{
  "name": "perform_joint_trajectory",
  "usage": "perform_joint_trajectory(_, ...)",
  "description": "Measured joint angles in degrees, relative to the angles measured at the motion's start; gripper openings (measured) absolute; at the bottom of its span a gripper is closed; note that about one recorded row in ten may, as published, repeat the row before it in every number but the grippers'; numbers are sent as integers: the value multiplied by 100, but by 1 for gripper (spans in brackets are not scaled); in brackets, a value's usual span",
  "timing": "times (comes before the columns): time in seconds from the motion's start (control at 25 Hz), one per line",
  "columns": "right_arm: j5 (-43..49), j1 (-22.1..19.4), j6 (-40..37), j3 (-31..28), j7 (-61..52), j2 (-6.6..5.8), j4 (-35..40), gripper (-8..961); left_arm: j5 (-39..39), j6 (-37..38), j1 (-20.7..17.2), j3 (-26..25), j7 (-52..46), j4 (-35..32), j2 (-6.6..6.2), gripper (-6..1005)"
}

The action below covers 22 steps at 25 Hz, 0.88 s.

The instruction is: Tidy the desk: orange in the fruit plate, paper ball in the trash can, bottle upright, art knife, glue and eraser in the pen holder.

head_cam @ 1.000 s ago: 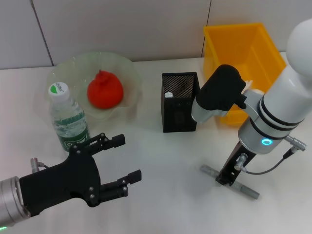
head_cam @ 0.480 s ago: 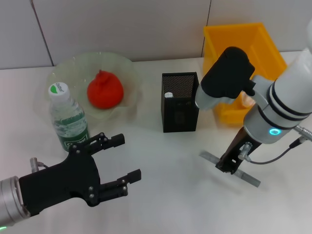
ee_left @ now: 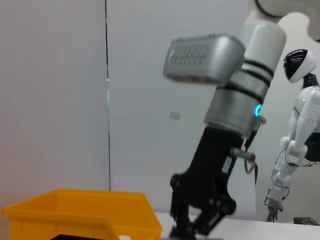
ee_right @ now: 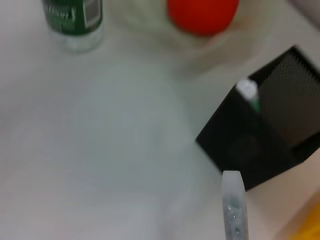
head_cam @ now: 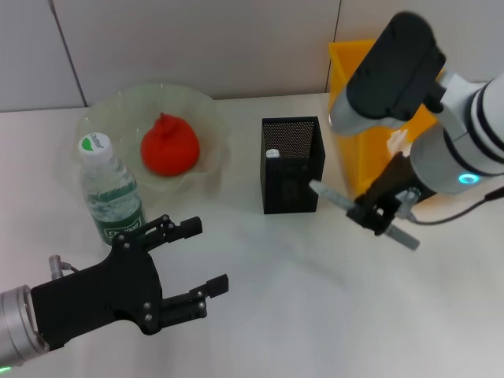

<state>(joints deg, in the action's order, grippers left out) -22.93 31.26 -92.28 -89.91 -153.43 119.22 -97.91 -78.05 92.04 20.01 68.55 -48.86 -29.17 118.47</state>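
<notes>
My right end effector (head_cam: 376, 211) is clamped on the slim grey art knife (head_cam: 364, 214) beside the pen holder (head_cam: 290, 164), whose white-capped content only the wrist view details.

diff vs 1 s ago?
The right claw, shut on the art knife, lifted it off the table and carried it toward the pen holder. The left claw, open, the bottle and the orange in the plate stayed put.
</notes>
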Motion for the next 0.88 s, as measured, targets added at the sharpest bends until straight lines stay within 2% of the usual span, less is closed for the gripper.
perform_joint_trajectory(0.16,50,-239,224,29,1,5,-538,136,0,4,-4,0,11,9,0,804)
perform_joint_trajectory(0.48,-13,-1035,1299,131,263,8,-1432,134,0,8,-7,0,52,9,6,804)
perform_joint_trajectory(0.88,-1209,-1926,2403,18,1655,14,-1577,133,117,5,-7,0,71,8,9,804)
